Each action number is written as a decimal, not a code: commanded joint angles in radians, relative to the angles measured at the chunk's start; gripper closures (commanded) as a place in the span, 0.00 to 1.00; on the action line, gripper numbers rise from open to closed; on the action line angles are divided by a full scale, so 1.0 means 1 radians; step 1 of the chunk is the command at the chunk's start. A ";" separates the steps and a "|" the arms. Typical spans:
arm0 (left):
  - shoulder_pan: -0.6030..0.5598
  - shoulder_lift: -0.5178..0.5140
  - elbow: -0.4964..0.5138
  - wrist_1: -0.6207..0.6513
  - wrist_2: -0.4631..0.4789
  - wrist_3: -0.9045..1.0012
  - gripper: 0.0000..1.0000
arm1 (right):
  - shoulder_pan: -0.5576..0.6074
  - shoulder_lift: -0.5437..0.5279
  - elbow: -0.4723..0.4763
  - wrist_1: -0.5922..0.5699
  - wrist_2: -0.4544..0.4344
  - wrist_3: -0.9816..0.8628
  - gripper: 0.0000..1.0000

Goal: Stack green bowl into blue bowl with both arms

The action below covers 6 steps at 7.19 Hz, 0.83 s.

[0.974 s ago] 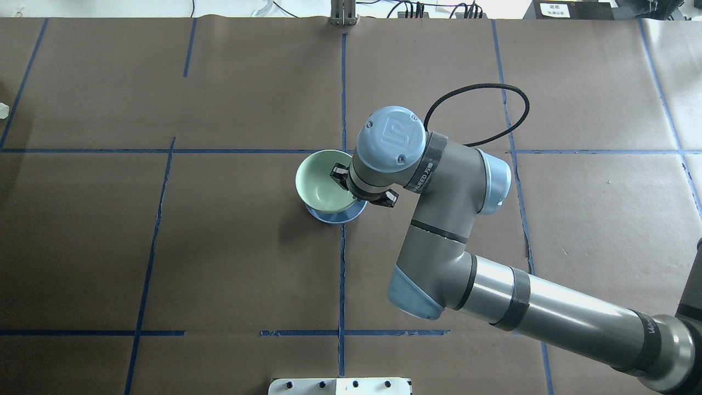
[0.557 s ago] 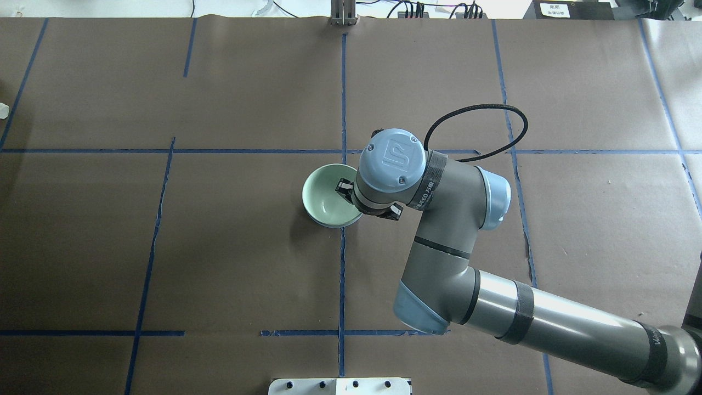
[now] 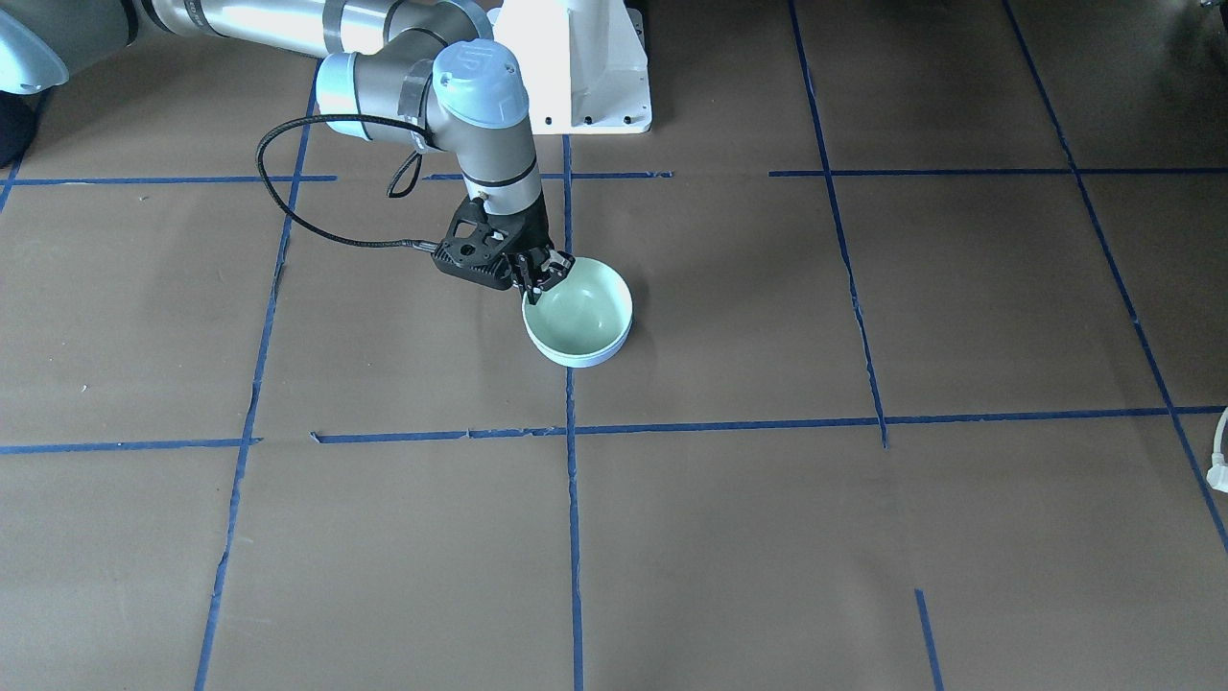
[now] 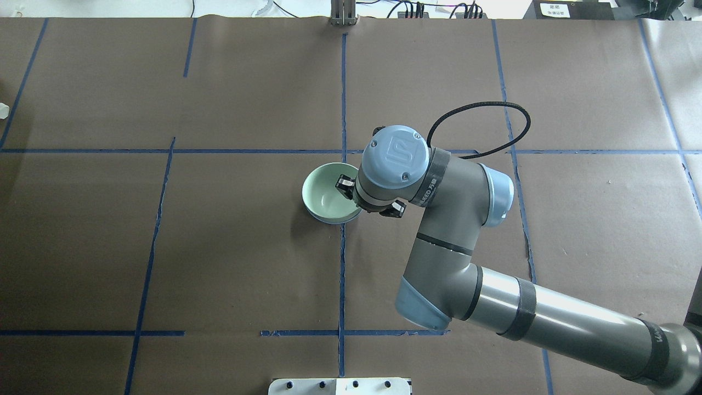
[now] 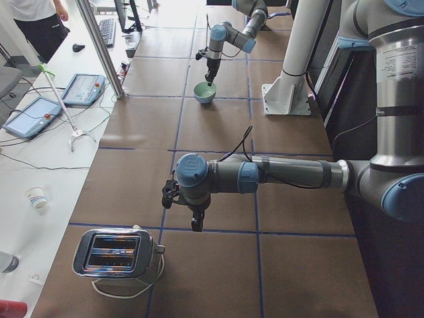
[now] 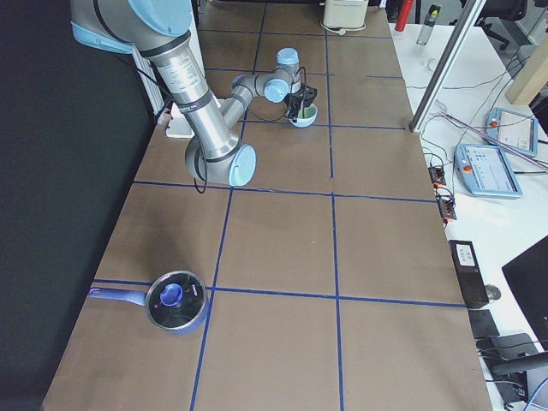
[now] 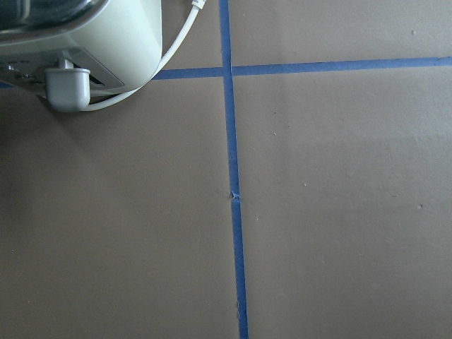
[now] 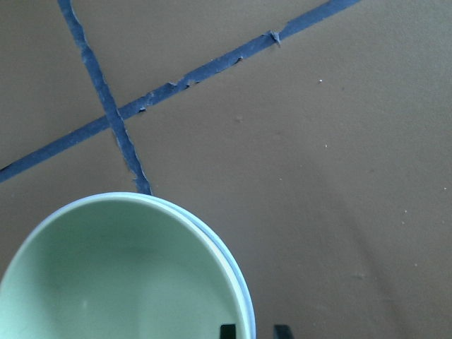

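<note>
The green bowl (image 3: 580, 321) sits nested inside the blue bowl (image 3: 576, 361) near the table's middle. Only a thin blue rim shows in the overhead view (image 4: 335, 223) and in the right wrist view (image 8: 212, 237). My right gripper (image 3: 542, 272) stands at the green bowl's (image 8: 120, 282) rim on the robot's side. Its fingertips (image 8: 227, 330) straddle the rim with a small gap showing on each side, so it reads as slightly open. My left gripper (image 5: 192, 222) hangs far off near a toaster. I cannot tell whether it is open or shut.
A chrome toaster (image 5: 116, 255) with a white cord stands at the table's left end, also in the left wrist view (image 7: 78, 42). A blue-lidded pot (image 6: 175, 301) sits at the right end. The white pedestal (image 3: 576, 67) stands behind the bowls. Blue tape lines cross the brown table.
My right arm brought the green bowl down from above into the blue bowl, which is now almost hidden. Since then the bowls have stayed put and the wrist has shifted only slightly.
</note>
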 commanded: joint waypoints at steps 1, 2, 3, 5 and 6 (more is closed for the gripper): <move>0.000 0.002 0.008 -0.029 0.007 0.011 0.00 | 0.159 -0.013 0.022 -0.008 0.220 -0.153 0.00; 0.000 0.002 0.025 -0.052 0.011 0.008 0.00 | 0.280 -0.068 0.020 -0.011 0.335 -0.303 0.00; 0.000 0.000 0.030 -0.055 0.015 0.009 0.00 | 0.403 -0.146 0.013 -0.012 0.426 -0.511 0.00; 0.000 0.021 0.049 -0.156 0.007 0.009 0.00 | 0.653 -0.314 -0.044 -0.014 0.580 -1.028 0.00; 0.000 0.032 0.050 -0.156 0.018 0.009 0.00 | 0.730 -0.388 -0.059 -0.015 0.586 -1.210 0.00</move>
